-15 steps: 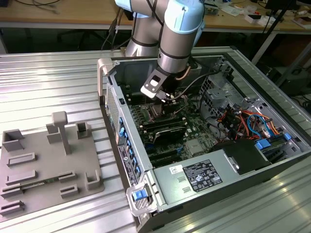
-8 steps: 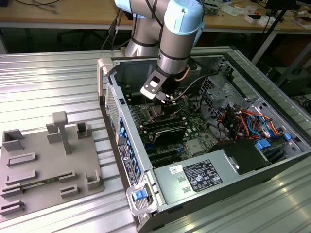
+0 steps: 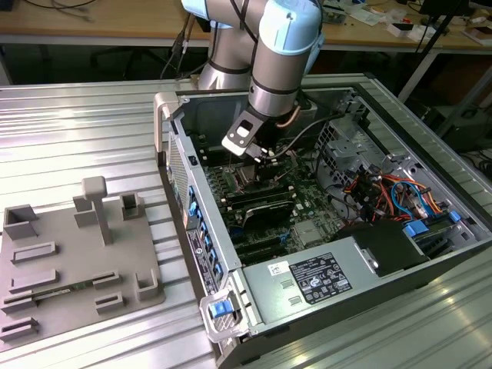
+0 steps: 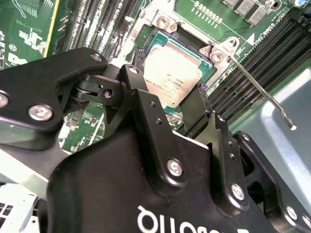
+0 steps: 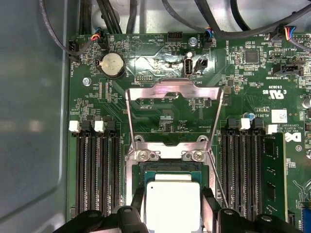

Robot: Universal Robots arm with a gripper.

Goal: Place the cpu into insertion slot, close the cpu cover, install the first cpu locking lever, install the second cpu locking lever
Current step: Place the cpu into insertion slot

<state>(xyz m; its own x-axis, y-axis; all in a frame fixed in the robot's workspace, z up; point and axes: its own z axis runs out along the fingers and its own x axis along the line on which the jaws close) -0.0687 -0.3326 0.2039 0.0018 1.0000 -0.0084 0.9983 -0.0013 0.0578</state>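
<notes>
- The gripper [image 4: 169,85] is low over the motherboard [image 5: 160,119]. Its two black fingers [image 4: 141,99] are parted to the width of the cpu [image 5: 172,206] and closed on two opposite edges of it.
- The cpu lies flat, silver top up, inside the insertion slot [image 5: 170,166]. A strip of its green edge shows against the slot's dark rim.
- A thin wire lever [image 4: 262,94] sticks up and away from a corner of the slot, unlatched.
- Just beyond the slot, the cpu cover [image 5: 175,91] stands swung open on its hinge. Through the cut-out in the silvery frame the board can be seen.
- Long black memory slots [image 5: 97,174] run along both sides of the slot.
- Further along the board sits a round coin battery [image 5: 112,64], with dark cables [image 5: 121,14] hanging past the board's far edge.
- In the exterior view the arm [image 3: 286,46] reaches down into an open computer case [image 3: 192,215] lying on its side on a ribbed metal table [image 3: 77,131].
- A grey power-supply box [image 3: 315,277] fills the near end of the case, well apart from the gripper.
- On the exterior view's left, a grey holder plate [image 3: 69,269] with raised blocks rests on the table beside the case.
</notes>
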